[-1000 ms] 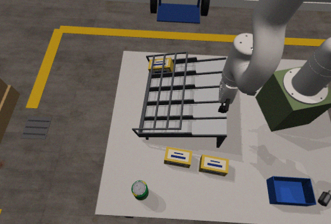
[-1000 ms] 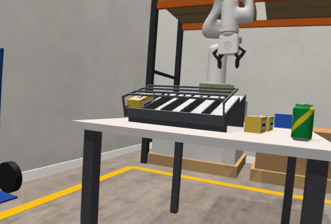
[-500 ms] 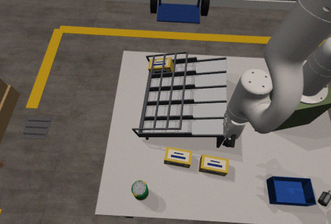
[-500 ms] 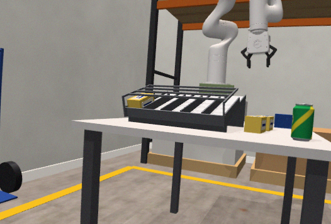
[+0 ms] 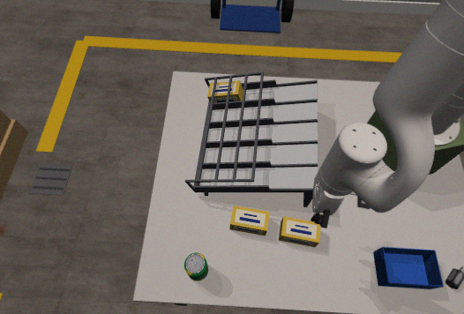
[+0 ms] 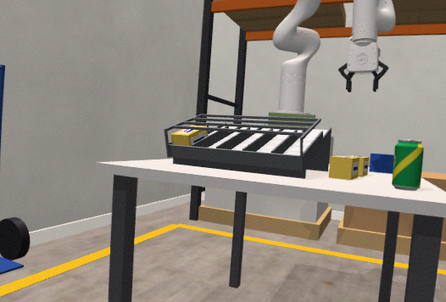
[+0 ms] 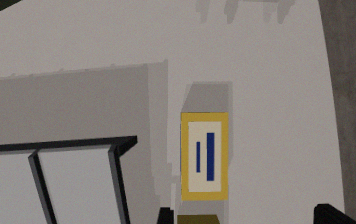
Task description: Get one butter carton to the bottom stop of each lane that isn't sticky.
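3 butter cartons, yellow w/ white label & blue bars. One (image 5: pixel 224 90) lies flat at bottom stop of shelf's (image 5: pixel 200 164) lane nearest table's far edge. Other two (image 5: pixel 250 220) (image 5: pixel 300 230) sit flat side by side on table, just off shelf's near side, apart, labels up.

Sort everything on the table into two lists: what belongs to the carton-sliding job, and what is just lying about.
Part of the job:
- sloped shelf with five lanes
- butter carton at the stop of the far lane
- two butter cartons on the table
- open gripper, holding nothing

Lying about:
- green can
- blue bin
- small dark part beside the bin
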